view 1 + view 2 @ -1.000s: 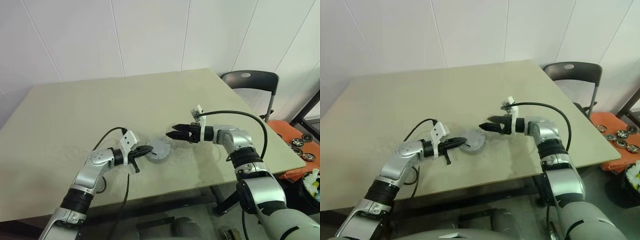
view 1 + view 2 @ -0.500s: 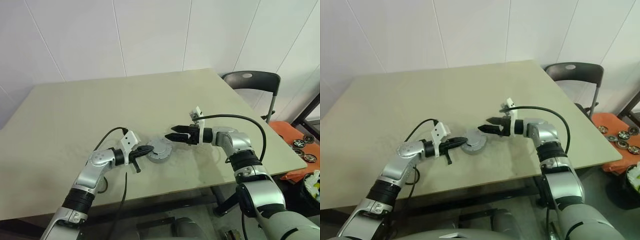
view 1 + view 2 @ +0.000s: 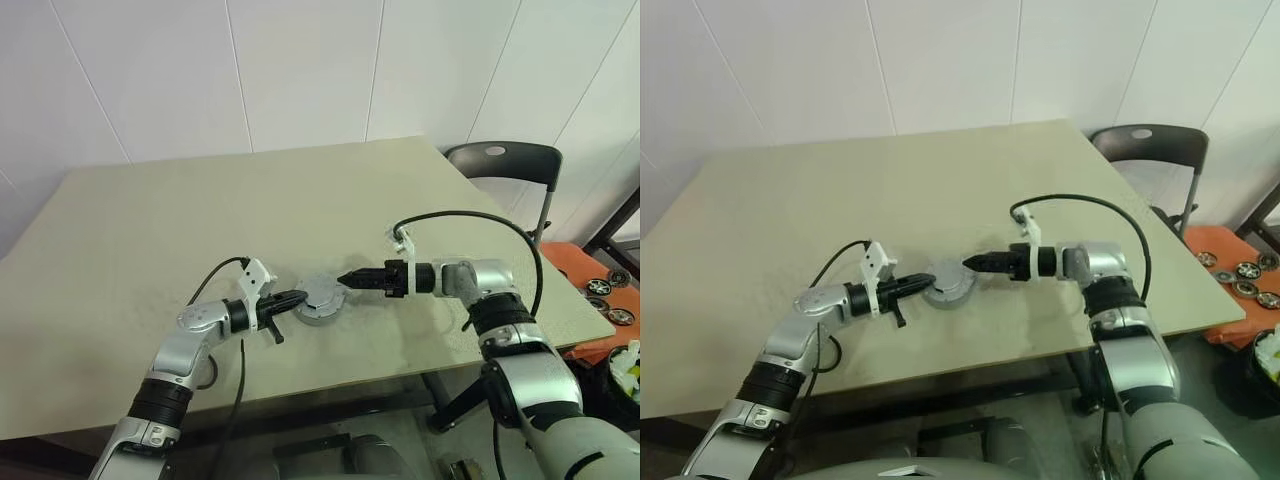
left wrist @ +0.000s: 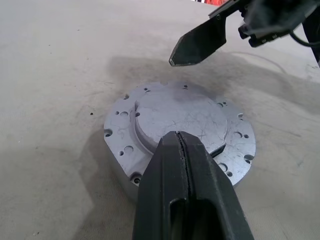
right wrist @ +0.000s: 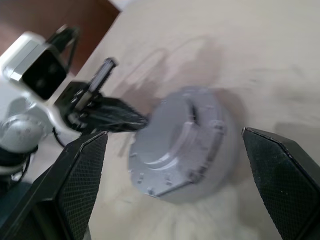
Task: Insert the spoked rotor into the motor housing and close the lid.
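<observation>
Lid (image 4: pixel 180 120) seen seated on motor housing (image 4: pixel 122 155), mid-table near front edge; rotor judged inside, hidden. L gripper (image 3: pixel 292 297) pinched together, tips at housing's L rim. R gripper (image 5: pixel 175 165) spread wide, tips near housing's R rim. Lid to be pressed flat and centred w/ housing braced; tilt to be avoided.

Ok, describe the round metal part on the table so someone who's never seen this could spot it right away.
Look at the beige table, toward its near edge. Between the left claw and the right claw sits the lid, a silver-grey disc with a raised smooth centre and small holes around its flange. It is the only loose object on the tabletop.
</observation>
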You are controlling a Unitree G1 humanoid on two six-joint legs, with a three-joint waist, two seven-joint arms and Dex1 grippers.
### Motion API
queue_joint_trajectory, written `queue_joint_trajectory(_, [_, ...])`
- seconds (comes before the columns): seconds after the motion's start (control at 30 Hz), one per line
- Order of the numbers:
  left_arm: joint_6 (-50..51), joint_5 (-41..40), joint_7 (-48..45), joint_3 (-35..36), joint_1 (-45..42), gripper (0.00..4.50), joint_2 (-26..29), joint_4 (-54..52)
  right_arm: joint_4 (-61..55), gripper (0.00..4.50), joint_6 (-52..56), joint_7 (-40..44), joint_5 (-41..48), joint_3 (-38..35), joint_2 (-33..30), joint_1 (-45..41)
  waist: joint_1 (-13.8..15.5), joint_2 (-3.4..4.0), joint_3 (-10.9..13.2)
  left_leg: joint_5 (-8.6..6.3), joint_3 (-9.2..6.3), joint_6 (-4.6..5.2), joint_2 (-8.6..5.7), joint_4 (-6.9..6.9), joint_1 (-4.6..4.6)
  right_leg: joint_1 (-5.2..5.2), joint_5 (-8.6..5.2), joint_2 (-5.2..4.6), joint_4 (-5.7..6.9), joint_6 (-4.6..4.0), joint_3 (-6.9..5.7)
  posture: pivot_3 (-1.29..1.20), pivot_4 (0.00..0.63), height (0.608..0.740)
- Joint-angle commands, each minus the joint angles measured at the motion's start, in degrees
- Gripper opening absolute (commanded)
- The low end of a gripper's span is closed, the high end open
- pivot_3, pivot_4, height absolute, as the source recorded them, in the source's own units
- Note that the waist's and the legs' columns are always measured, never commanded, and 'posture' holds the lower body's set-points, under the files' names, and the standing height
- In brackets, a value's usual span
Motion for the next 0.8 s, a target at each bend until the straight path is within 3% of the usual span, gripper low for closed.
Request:
queue_joint_trajectory(0.03, [1.9,1.3,0.6,-1.1,0.7,0.00,0.1,1.4,1.9,4.48,2.3,1.1,0.2,-0.4,-1.9,-3.2,0.0,0.00,0.0,0.00,0.00,0.00,0.00,-0.01,-0.01,-0.01,0.00,0.00,0.00,0.00,0.00,0.00,0.000,0.740])
queue_joint_trajectory(0.43, [1.9,1.3,1.2,-1.4,1.4,0.00,-0.5,0.4,-9.9,4.48,16.5,8.6,1.4,10.8,-6.9,4.0,0.0,0.00,0.0,0.00,0.01,0.00,-0.01,0.01,-0.05,-0.03,-0.01,0.00,-0.02,0.02,0.00,0.00,0.000,0.740])
queue_joint_trajectory(0.8, [2.1,1.3,2.3,-1.4,2.0,0.00,-1.1,-0.5,-10.1,4.48,17.5,2.3,2.5,9.5,-1.0,3.1,-0.1,-0.04,0.0,-0.01,0.00,-0.01,-0.01,0.00,-0.03,-0.03,-0.01,0.00,-0.03,0.02,-0.02,0.00,0.000,0.740])
